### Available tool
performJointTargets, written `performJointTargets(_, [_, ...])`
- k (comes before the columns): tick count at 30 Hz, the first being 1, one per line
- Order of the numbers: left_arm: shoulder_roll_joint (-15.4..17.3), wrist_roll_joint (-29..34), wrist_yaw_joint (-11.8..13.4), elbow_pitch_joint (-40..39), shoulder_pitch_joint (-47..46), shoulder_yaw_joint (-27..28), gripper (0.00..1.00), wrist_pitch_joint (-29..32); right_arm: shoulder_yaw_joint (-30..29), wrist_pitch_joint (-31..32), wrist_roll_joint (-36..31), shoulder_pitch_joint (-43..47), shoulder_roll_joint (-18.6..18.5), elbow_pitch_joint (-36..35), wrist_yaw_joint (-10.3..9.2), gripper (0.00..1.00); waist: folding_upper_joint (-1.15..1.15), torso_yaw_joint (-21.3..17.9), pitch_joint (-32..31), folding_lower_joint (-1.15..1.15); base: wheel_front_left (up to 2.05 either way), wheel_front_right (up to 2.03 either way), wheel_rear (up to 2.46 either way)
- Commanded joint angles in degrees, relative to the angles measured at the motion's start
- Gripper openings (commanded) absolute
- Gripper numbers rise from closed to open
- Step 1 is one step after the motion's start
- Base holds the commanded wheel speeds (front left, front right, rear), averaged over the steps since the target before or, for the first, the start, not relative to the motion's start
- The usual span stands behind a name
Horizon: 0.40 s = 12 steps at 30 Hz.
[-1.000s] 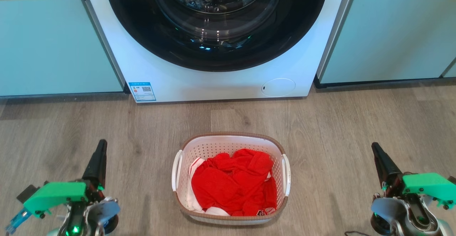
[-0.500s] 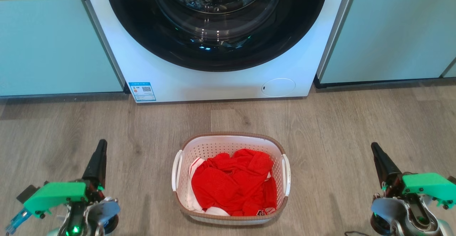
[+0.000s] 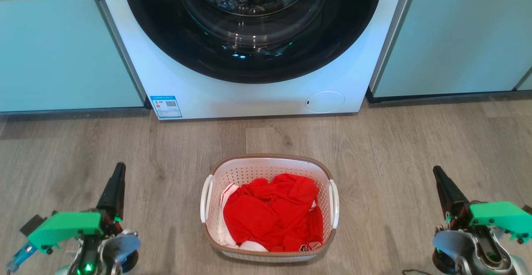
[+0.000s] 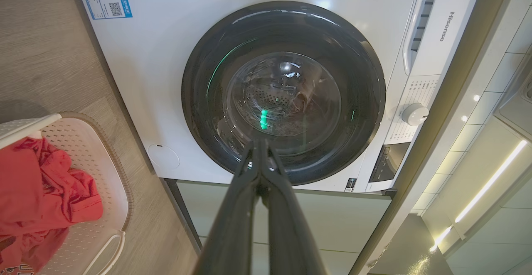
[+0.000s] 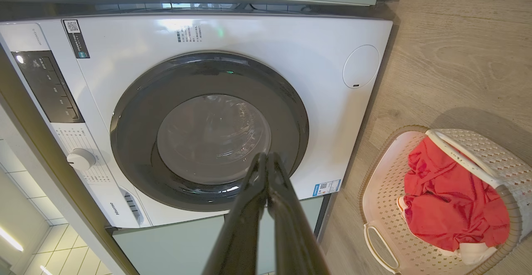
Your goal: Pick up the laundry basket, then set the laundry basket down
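Note:
The laundry basket (image 3: 257, 168), white and perforated with a brown rim and two white side handles, stands on the wooden floor in front of the washing machine, with red clothes (image 3: 272, 214) inside. It also shows at the left edge of the left wrist view as the basket (image 4: 89, 158) and at the right of the right wrist view as the basket (image 5: 384, 192). My left gripper (image 3: 119, 168) is shut and empty, well to the basket's left. My right gripper (image 3: 437, 171) is shut and empty, well to its right. Both point toward the machine.
The white washing machine (image 3: 249, 96) with its dark round door shut stands just behind the basket. Pale green cabinet fronts (image 3: 62, 50) flank it on both sides. Open wooden floor (image 3: 395, 142) lies between the basket and each gripper.

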Motion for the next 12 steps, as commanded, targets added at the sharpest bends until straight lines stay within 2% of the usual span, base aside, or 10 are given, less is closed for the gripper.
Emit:
performJointTargets(1, [0.2,0.4,-0.4,-1.7,-3.4,2.0,0.0,0.2,1.0,0.4,-0.4,-2.8,-0.6,-2.0,0.08,0.0,0.0,0.0,0.0,0.0,0.0,0.0,0.0])
performJointTargets(12, [0.2,0.4,-0.4,-1.7,-3.4,2.0,0.0,0.3,1.0,0.4,-0.5,-2.8,-0.6,-2.0,0.08,0.0,0.0,0.0,0.0,0.0,0.0,0.0,0.0])
